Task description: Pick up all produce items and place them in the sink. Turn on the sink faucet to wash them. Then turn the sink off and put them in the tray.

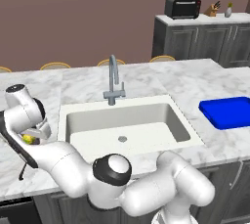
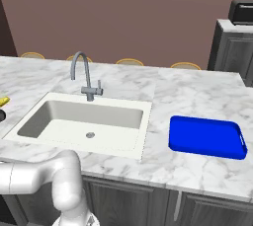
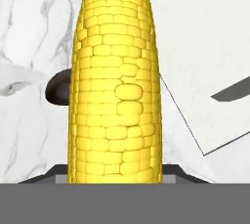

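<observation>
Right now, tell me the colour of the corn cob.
Bright yellow kernels in neat rows; the hand view shows the corn cob best.

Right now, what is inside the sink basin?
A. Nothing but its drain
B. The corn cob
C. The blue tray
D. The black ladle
A. The sink holds just its round metal drain; the corn cob is up at the end effector over the marble to the sink's left, and the blue tray sits on the counter to its right.
</observation>
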